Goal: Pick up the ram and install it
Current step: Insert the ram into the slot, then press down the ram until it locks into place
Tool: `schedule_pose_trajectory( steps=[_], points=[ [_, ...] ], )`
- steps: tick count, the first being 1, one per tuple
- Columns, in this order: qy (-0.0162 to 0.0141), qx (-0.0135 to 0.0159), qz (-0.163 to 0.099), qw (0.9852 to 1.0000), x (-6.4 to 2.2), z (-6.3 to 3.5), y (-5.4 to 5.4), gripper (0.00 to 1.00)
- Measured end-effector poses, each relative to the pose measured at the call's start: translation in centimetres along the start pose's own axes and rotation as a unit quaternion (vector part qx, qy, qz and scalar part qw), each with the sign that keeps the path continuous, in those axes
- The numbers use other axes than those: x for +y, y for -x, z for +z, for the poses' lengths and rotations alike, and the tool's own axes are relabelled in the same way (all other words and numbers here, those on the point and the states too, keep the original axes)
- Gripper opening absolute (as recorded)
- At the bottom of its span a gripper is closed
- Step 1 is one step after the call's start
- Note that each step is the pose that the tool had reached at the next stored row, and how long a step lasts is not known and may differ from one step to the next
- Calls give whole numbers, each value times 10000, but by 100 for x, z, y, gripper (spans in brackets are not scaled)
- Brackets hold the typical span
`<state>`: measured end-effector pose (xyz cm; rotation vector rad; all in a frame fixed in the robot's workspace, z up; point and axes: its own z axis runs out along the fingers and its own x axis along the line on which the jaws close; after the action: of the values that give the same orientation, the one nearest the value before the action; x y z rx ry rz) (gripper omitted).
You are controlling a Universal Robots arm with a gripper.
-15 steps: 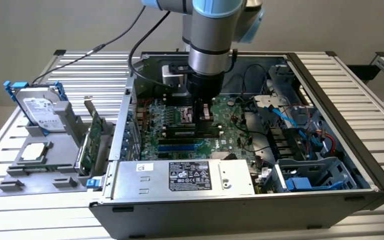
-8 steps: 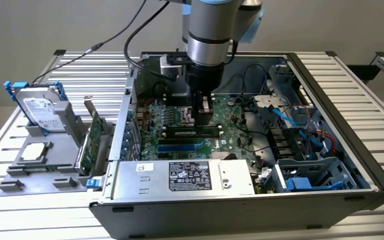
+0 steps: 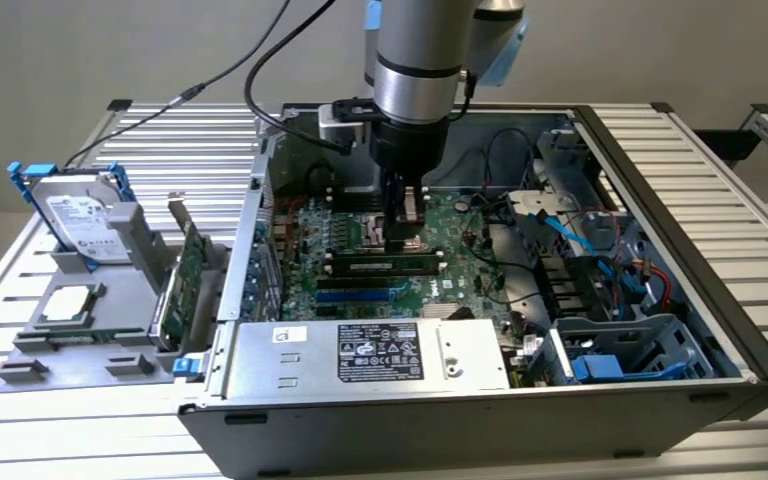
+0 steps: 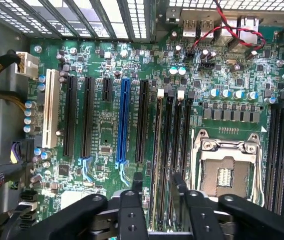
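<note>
One ram (image 3: 384, 266), one gripper (image 4: 157, 178) over it

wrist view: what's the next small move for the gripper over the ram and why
Probably close the gripper gently onto the ram. Its fingers stand apart on either side of the stick, which sits on edge in a slot beside the CPU socket. A gap seems to show on both sides, so nothing looks gripped yet.
</note>
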<state>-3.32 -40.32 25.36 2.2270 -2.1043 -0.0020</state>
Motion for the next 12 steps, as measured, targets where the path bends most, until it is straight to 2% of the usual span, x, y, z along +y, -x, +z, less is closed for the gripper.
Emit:
schedule_pose_trajectory(
  steps=[2, 3, 5, 12],
  points=[
    [0, 0, 0, 10000, 0, 0, 0, 24],
    [0, 0, 0, 10000, 0, 0, 0, 24],
    [0, 0, 0, 10000, 0, 0, 0, 13],
    [0, 0, 0, 10000, 0, 0, 0, 11]
  ],
)
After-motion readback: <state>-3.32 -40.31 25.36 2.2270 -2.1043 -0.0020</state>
